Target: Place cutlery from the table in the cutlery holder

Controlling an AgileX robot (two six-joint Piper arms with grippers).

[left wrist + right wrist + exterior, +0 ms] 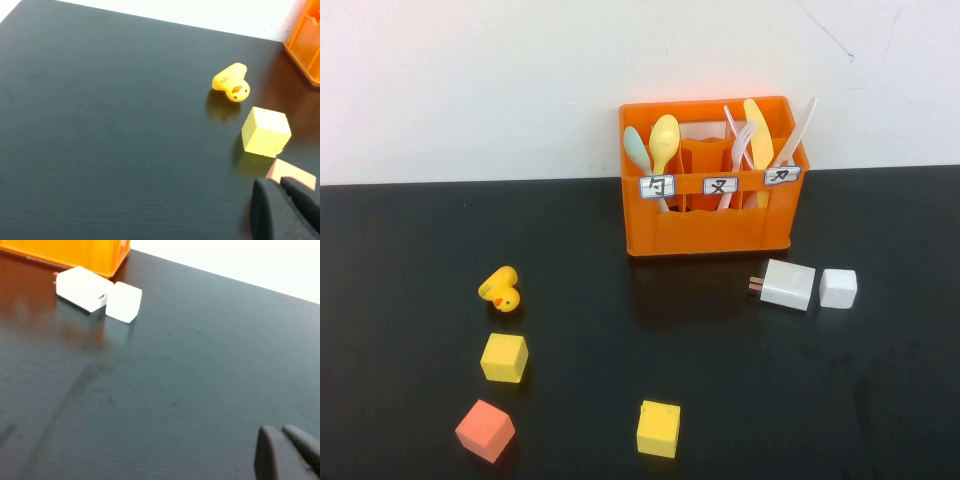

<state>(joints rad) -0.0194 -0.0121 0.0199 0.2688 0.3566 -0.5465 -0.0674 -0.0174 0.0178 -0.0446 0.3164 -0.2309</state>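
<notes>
Blocks are seen lowest in the high view: a pink cube (485, 430) and two yellow cubes (505, 357). Left gripper (280, 186) and right gripper (281, 432) are held pressed together over the table (620, 340). Farther up, cutlery (748, 135) is stood inside the cutlery holder (715, 232), upper centre.

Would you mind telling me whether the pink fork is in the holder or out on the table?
In: the pink fork stands upright in the orange holder.
</notes>
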